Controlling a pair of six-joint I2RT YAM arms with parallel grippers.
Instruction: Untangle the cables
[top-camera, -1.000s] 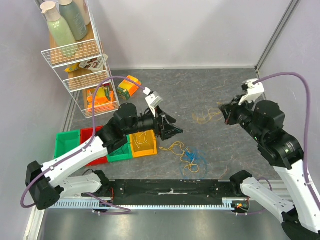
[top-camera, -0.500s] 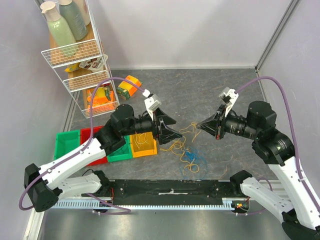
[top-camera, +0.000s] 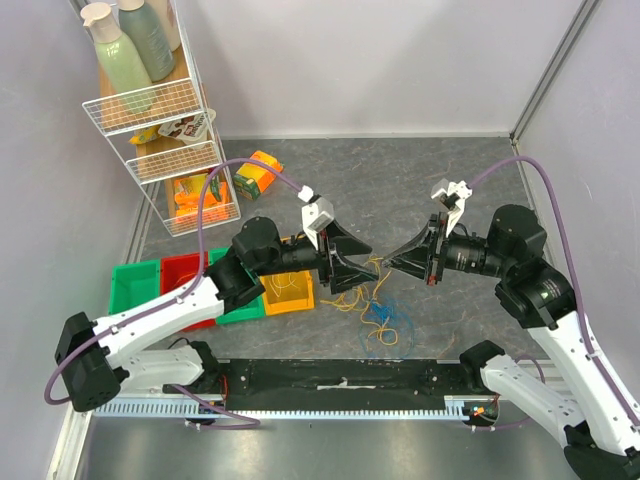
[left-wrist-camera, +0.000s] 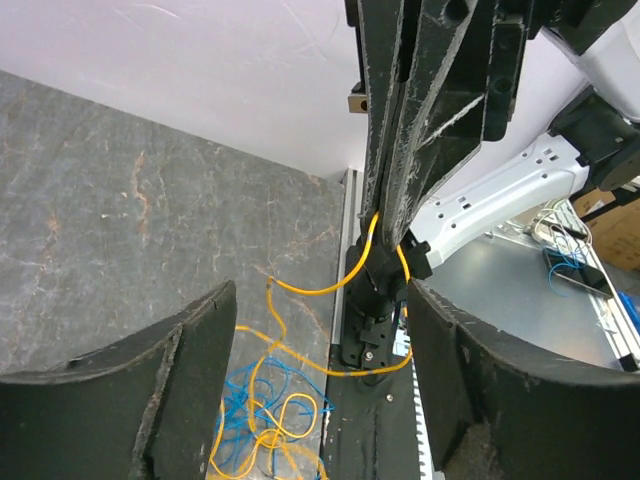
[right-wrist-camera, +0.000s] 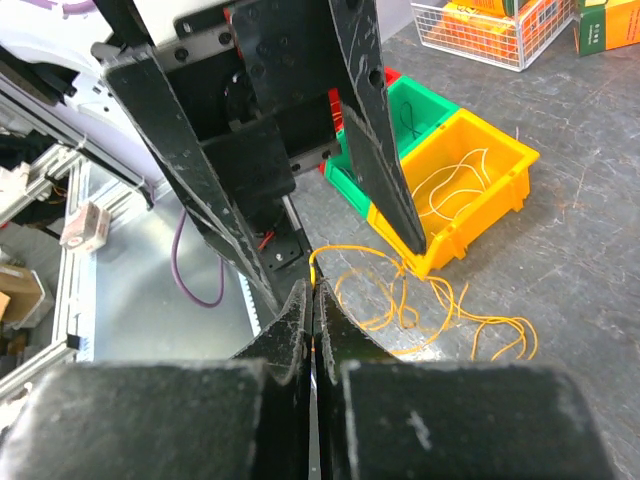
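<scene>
Since the right jaws were shut on a thin yellow wire loop (left-wrist-camera: 305, 290) above the tangled coloured cables (top-camera: 383, 318), the wide-open, empty left jaws needed a gentle, nearby grip.

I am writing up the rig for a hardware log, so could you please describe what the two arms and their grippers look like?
The left arm and right arm have white links with rounded black joint housings, and a thick purple hose loops along each. The left gripper and right gripper are black, with long, tapering, scuffed fingers.
</scene>
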